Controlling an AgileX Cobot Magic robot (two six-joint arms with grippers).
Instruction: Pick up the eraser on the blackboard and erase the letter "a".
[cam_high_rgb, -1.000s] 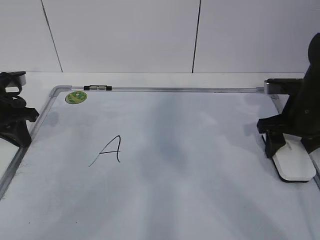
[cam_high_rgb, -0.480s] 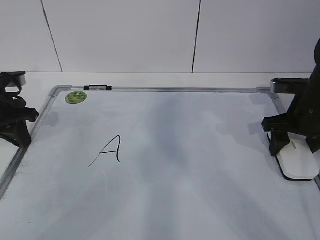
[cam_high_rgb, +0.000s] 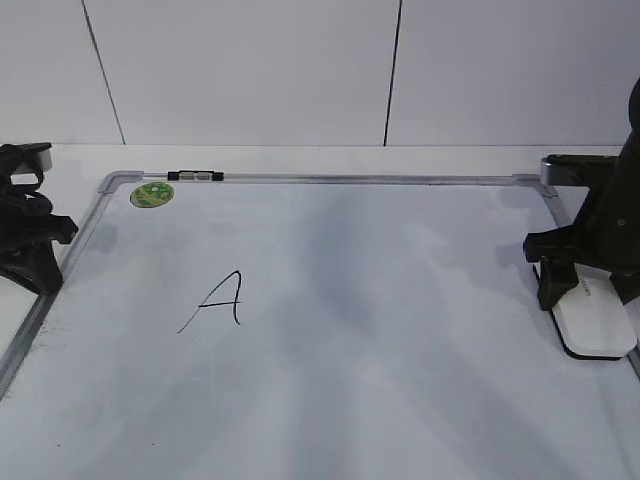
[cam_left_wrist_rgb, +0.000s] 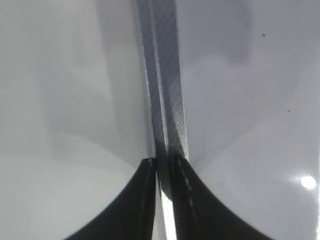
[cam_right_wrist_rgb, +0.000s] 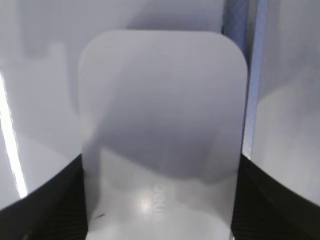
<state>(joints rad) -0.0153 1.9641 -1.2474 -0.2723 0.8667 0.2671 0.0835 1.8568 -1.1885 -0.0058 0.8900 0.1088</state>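
The white eraser (cam_high_rgb: 597, 328) lies flat at the right edge of the blackboard (cam_high_rgb: 400, 300). My right gripper (cam_high_rgb: 590, 295) straddles it, one finger against each long side; in the right wrist view the eraser (cam_right_wrist_rgb: 160, 100) fills the space between the jaws (cam_right_wrist_rgb: 160, 165). A black angular capital "A" (cam_high_rgb: 222, 300) is on the left half of the board. No cursive lowercase "a" shows in any view. My left gripper (cam_high_rgb: 30, 260) is shut and empty at the board's left edge; its tips (cam_left_wrist_rgb: 165, 165) are over the grey frame (cam_left_wrist_rgb: 165, 75).
A round green sticker (cam_high_rgb: 152, 194) is at the board's far left corner, and a small black-and-silver clip (cam_high_rgb: 195, 176) sits on the top frame. The board's right frame (cam_right_wrist_rgb: 252, 75) runs close beside the eraser. A white wall stands behind the table.
My right gripper has shifted slightly right toward the board's edge, and the eraser has shifted right with it. The left arm has not moved.
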